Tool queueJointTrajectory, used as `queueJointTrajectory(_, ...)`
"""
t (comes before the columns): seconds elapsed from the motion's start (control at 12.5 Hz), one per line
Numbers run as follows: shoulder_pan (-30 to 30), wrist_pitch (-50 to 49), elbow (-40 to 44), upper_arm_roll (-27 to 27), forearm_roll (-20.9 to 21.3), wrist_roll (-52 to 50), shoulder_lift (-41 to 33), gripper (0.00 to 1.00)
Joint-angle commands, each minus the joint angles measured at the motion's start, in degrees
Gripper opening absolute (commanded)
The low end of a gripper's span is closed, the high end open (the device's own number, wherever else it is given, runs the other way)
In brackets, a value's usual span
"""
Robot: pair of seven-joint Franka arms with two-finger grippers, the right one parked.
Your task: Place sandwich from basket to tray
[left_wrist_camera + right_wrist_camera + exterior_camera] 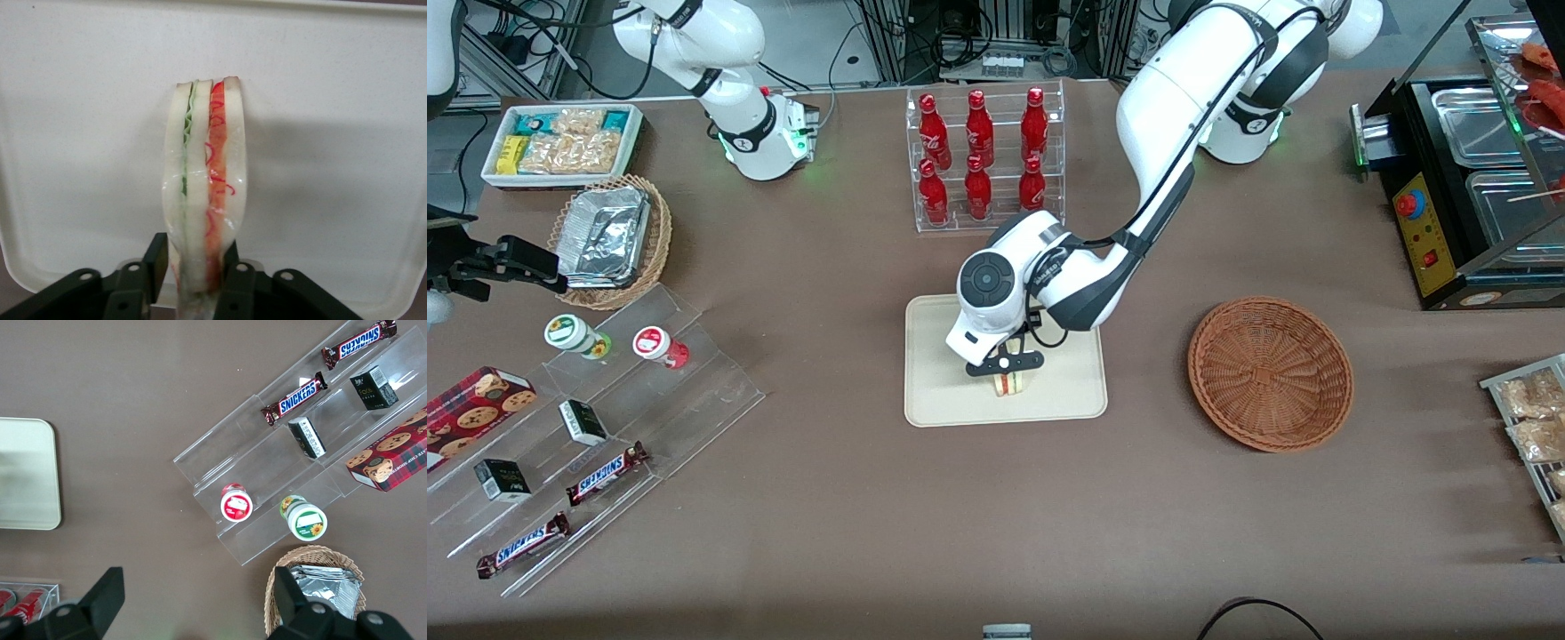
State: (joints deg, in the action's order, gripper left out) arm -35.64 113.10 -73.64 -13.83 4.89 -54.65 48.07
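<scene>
Bench [854,533]: we note a brown surface carrying everything below.
Bottle rack [985,160]: clear tiered stand of red bottles, farther from the front camera than the tray.
Tray [943,391]: cream rectangle with rounded corners, flat at mid-bench; we also see two rounded corners of it from the right wrist [27,473].
Basket [1270,372]: reddish-brown wicker round, well apart from the tray, toward the working arm's end; we see nothing inside it.
Foil-container basket [609,242]: lighter tan wicker, toward the parked arm's end.
Tool [1007,372]: low over the tray, on the side nearer the front camera; from the wrist [193,267] we see its black fingers [155,257] pressed against both bread faces, clamped on the sandwich.
Sandwich [1010,383]: over the tray, standing on edge between the fingers; wrist view [203,193] shows green filling on one side, red-pink on the other. We cannot tell whether it touches the tray floor.
</scene>
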Motion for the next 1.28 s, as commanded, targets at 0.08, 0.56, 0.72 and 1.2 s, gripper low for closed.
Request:
queueJointTrajectory(0.08,-0.75,-0.86,2.27,0.64,0.65,-0.9,-0.77,1.0)
queueJointTrajectory(0.56,3.72,-9.63,2.1,0.29,-0.05,7.87,-10.08,1.0)
queueJointTrajectory(0.72,6.44,-14.2,1.49,0.38,-0.14,15.67,-13.6,1.0)
queueJointTrajectory(1.2,21.63,-24.06,-1.42,0.29,-5.22,29.5,-22.13,1.0)
